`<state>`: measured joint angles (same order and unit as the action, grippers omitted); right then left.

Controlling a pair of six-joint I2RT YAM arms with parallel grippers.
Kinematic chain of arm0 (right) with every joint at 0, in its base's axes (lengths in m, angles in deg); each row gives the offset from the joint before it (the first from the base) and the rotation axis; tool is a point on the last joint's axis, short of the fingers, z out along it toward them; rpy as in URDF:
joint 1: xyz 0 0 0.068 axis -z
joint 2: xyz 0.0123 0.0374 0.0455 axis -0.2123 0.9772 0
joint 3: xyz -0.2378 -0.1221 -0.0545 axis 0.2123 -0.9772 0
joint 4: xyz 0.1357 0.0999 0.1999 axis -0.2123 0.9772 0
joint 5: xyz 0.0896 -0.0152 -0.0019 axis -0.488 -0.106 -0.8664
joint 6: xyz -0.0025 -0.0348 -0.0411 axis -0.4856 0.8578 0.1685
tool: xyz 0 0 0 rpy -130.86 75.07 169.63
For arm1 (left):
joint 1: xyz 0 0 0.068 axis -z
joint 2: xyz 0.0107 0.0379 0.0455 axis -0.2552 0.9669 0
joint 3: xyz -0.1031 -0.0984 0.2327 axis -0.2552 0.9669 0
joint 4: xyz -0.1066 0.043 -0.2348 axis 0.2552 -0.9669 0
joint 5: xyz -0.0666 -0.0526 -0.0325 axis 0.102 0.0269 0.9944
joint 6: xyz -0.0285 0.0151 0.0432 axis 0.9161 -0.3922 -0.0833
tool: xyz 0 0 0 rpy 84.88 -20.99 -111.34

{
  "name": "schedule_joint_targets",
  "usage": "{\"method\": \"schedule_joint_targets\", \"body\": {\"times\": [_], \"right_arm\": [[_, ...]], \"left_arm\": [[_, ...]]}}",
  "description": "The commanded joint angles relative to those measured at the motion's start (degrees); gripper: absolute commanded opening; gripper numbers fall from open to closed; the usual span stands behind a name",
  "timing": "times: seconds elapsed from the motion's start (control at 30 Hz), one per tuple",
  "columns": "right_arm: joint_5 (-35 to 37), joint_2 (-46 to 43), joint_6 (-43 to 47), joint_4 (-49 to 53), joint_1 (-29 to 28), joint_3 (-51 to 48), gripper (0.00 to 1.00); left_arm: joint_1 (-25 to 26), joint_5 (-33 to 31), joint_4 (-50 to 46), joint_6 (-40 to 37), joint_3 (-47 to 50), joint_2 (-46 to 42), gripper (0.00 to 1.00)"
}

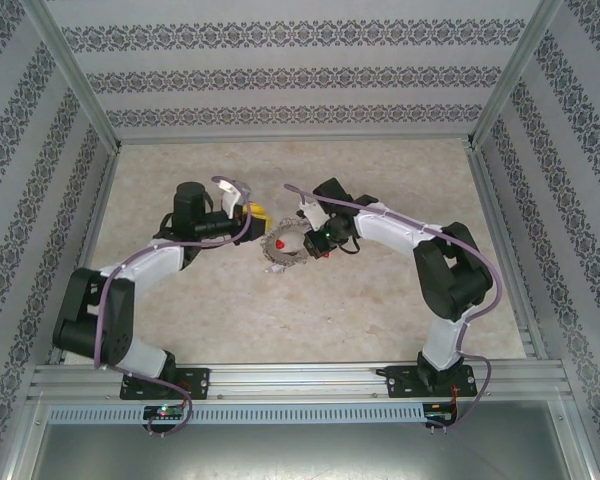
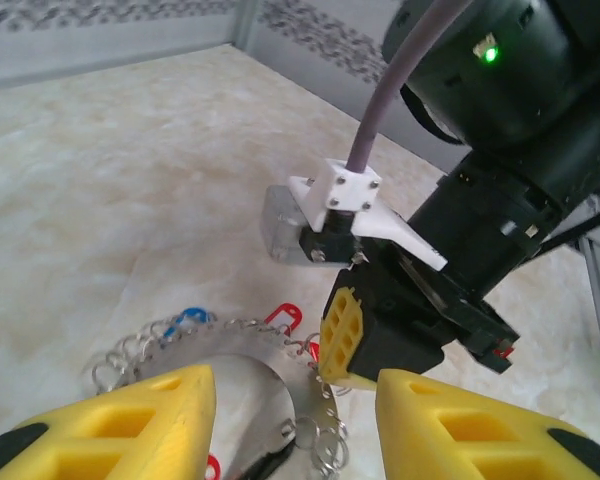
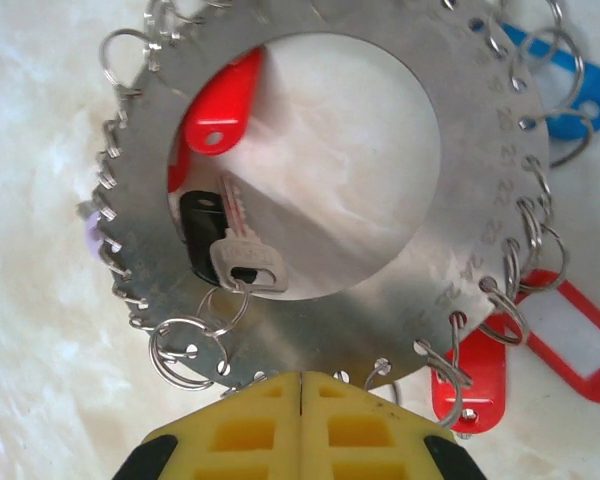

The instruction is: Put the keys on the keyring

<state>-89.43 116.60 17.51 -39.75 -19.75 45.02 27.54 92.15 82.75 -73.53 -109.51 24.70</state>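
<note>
Steel keyring (image 3: 490, 170) pinched at rim by right tool (image 3: 300, 378), apparently; left tool (image 2: 295, 385) open alongside; red tags (image 3: 472, 380) crowd rim.

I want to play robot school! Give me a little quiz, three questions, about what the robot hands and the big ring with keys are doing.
1. True or false: the right gripper is shut on the rim of the keyring.
2. In the left wrist view, the left gripper has its fingers: A) open, B) shut on a red tag, C) shut on the ring.
3. Fill in: in the right wrist view, the plastic tag at the top right edge is coloured ____.
Key: 1 true; 2 A; 3 blue.
</note>
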Motion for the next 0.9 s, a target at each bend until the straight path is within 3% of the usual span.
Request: {"method": "schedule_joint_targets", "body": {"times": [0.0, 0.2, 0.37, 0.87], "right_arm": [[-4.60, -4.83, 10.24, -7.43, -0.14, -1.87, 0.00], [-11.44, -10.65, 18.32, -18.48, 2.61, -9.65, 0.00], [-16.80, -12.14, 20.47, -24.66, 4.48, -11.98, 0.00], [-23.89, -14.22, 22.07, -32.75, 5.55, -15.28, 0.00]], "left_arm": [[1.02, 7.96, -0.43, -11.90, -3.58, 4.19, 0.44], [2.24, 11.01, 2.17, -14.87, -3.13, 9.53, 0.38], [5.10, 13.52, -13.59, -26.83, -8.37, 11.11, 0.39], [9.02, 13.25, -19.52, -31.98, -14.97, 16.31, 0.36]]}}
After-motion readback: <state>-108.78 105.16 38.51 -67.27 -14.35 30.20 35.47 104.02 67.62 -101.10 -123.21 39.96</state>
